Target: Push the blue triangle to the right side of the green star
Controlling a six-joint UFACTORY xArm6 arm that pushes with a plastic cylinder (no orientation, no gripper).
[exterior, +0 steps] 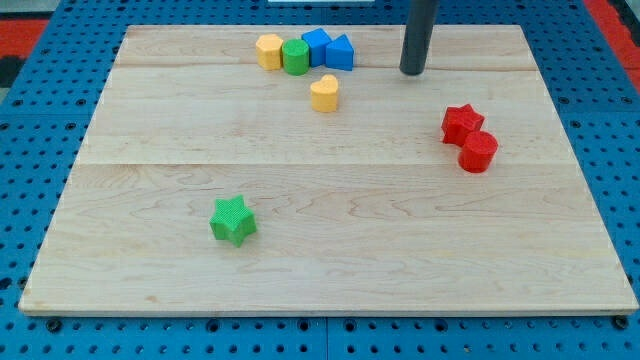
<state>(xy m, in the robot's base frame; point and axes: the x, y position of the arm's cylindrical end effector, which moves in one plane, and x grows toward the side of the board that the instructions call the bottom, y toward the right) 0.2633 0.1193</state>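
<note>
The blue triangle sits near the view's top, at the right end of a tight row of blocks. The green star lies alone toward the view's lower left, far from the triangle. My tip rests on the board to the right of the blue triangle, about a block's width or two away and not touching it. The rod rises out of the view's top.
In the row left of the triangle are a blue cube, a green cylinder and a yellow hexagon. A yellow heart lies just below them. A red star and red cylinder sit at the right. The wooden board lies on a blue pegboard.
</note>
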